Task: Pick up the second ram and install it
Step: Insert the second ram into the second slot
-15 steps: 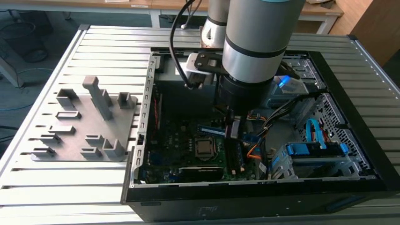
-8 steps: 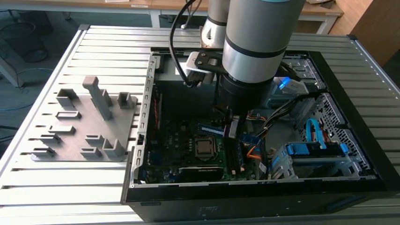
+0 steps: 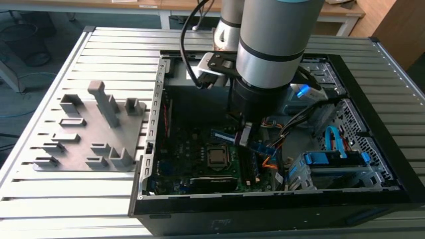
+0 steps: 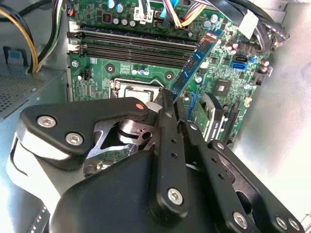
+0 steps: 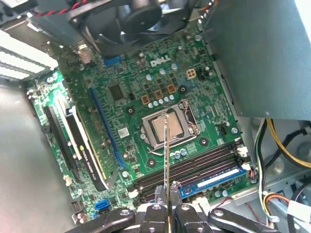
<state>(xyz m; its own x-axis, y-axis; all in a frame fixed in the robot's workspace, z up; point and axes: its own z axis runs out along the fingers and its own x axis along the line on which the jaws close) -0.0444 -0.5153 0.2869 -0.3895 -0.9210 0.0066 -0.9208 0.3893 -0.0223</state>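
Note:
My gripper [image 3: 244,137] is down inside the open computer case, shut on the second ram [image 3: 263,148], a slim blue-green stick. In the second wrist view the ram [image 4: 197,60] sticks out slantwise from the gripper [image 4: 171,97] over the green motherboard [image 4: 146,73]. In the first wrist view I see the ram [image 5: 166,155] edge-on as a thin line running from the gripper [image 5: 167,194] across the dark memory slots [image 5: 194,167] toward the processor socket [image 5: 165,127]. It hangs above the board, crosswise to the slots. Another blue stick [image 5: 216,178] sits in the outermost slot.
A grey fixture block [image 3: 93,129] lies on the slatted table at the exterior view's left. Inside the case are a fan [image 5: 131,19], an upright expansion card [image 5: 82,145], a metal power supply box [image 5: 262,58], loose cables [image 5: 282,141] and a bright blue flat cable [image 3: 332,139].

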